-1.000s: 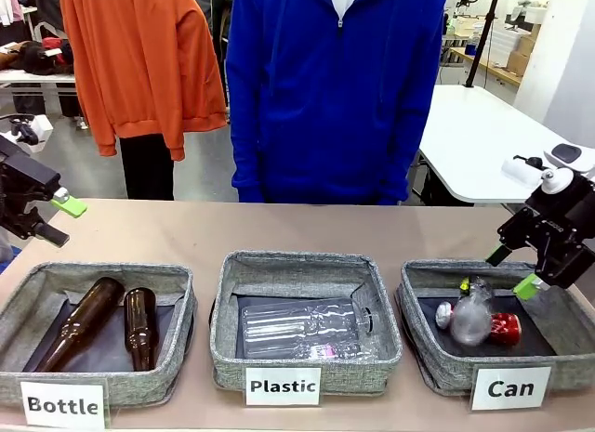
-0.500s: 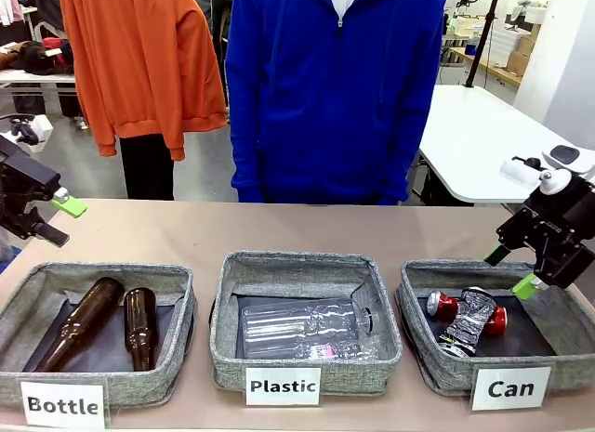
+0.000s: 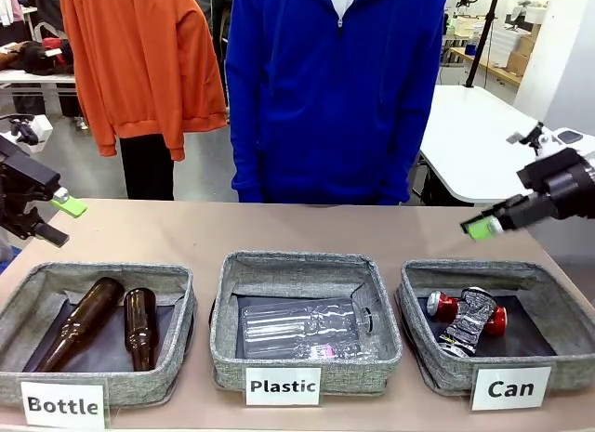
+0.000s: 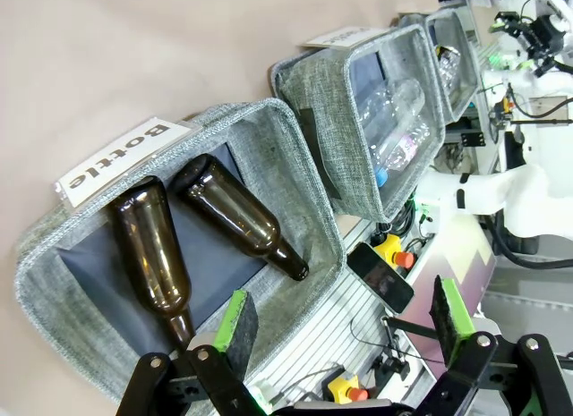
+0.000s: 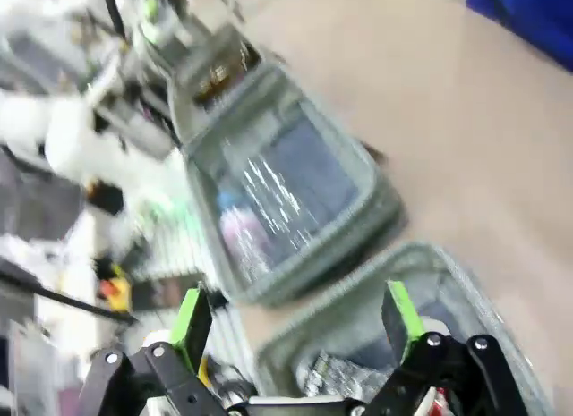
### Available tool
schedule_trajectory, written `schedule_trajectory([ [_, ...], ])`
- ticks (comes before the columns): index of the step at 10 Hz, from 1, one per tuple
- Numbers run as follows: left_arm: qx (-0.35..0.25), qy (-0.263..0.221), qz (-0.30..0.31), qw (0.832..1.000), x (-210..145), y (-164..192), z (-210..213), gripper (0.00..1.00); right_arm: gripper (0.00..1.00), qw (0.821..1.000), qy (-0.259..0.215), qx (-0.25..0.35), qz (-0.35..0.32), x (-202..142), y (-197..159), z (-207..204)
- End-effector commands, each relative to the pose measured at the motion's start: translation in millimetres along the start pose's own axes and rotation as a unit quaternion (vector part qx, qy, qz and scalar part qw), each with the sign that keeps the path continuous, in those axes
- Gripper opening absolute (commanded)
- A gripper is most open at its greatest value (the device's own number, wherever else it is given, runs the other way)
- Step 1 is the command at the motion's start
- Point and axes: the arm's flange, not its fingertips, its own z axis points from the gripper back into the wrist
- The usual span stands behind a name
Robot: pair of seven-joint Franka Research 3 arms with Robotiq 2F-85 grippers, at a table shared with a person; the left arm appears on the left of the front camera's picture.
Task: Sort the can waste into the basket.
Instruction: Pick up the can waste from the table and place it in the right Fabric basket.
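Two crushed cans lie in the grey basket [image 3: 444,374] labelled "Can" at the right. The red can [image 3: 446,307] lies flat, and the dark silver-topped can [image 3: 468,322] rests across it. My right gripper [image 3: 483,227] hangs open and empty above the basket's far rim, clear of the cans. The right wrist view is blurred; there the right gripper [image 5: 295,319] spreads its green pads over the basket's rim [image 5: 421,255]. My left gripper [image 3: 60,220] is open and empty at the table's far left. In its own view the left gripper [image 4: 340,318] looks along the row of bins.
A bin labelled "Bottle" [image 3: 102,381] holds two brown glass bottles [image 3: 139,325]. The middle bin labelled "Plastic" [image 3: 307,372] holds clear plastic bottles [image 3: 302,330]. A person in blue [image 3: 335,88] stands at the far edge, another in orange beside. Bare table lies behind the bins.
The dark can dropped from upright and settled across the red can in the basket. My right gripper rose and swung away from the basket. The left arm stayed still.
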Motion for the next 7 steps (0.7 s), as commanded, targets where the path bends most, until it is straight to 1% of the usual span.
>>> schedule_trajectory([
  [1,0.004,0.002,-0.001,1.000,-1.8,-1.7,-0.9,1.00,1.00,0.980,-0.132,0.051,-0.142,17.7,-8.6,4.9],
  [2,0.004,0.002,-0.001,1.000,-1.8,-1.7,-0.9,1.00,1.00,0.970,-0.151,0.055,-0.185,19.3,-16.6,7.0],
  [3,0.004,0.002,-0.001,1.000,-1.8,-1.7,-0.9,1.00,1.00,0.962,-0.166,0.053,-0.212,19.3,-23.9,8.8],
  [4,0.004,0.002,-0.001,1.000,-1.8,-1.7,-0.9,1.00,1.00,0.958,-0.172,0.057,-0.224,18.0,-28.6,10.9],
  [6,0.004,0.002,-0.001,1.000,-1.8,-1.7,-0.9,1.00,1.00,0.960,-0.163,0.048,-0.225,14.5,-36.0,10.0],
  [7,0.004,0.002,-0.001,1.000,-1.8,-1.7,-0.9,1.00,1.00,0.960,-0.161,0.060,-0.221,7.7,-34.2,13.9],
])
